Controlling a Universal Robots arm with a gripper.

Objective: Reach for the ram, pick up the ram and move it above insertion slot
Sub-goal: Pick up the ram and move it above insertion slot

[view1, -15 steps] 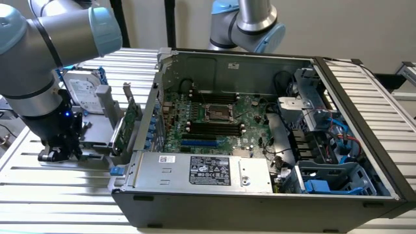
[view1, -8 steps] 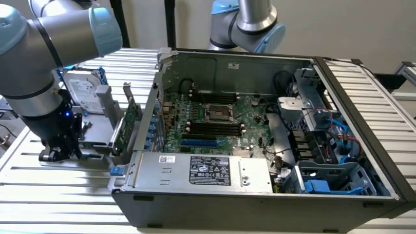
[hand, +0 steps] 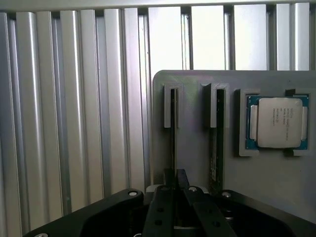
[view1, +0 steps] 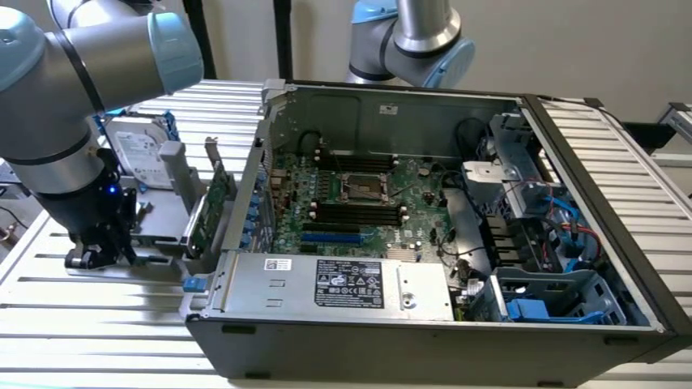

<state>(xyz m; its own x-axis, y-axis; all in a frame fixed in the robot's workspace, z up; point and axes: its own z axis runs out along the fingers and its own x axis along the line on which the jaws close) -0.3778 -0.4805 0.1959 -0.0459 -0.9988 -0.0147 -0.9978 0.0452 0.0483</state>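
A: How is the gripper (hand: pixel 176 180) placed?
B: It is held low at the grey holder (hand: pixel 192 98), lined up over the ram (hand: pixel 173 123), which is stood on edge there; whether it is clamped cannot be told
A: What is done, what is left?
B: The reach is judged finished; the ram is not yet lifted out, and the insertion slot (view1: pixel 352 212) is found well apart, inside the open case (view1: pixel 605 154)
A: And room?
B: A second stick (hand: pixel 217 140) is set just beside, a processor (hand: pixel 276 122) beyond; the green card (view1: pixel 200 212) and the case wall are stood between holder and slot
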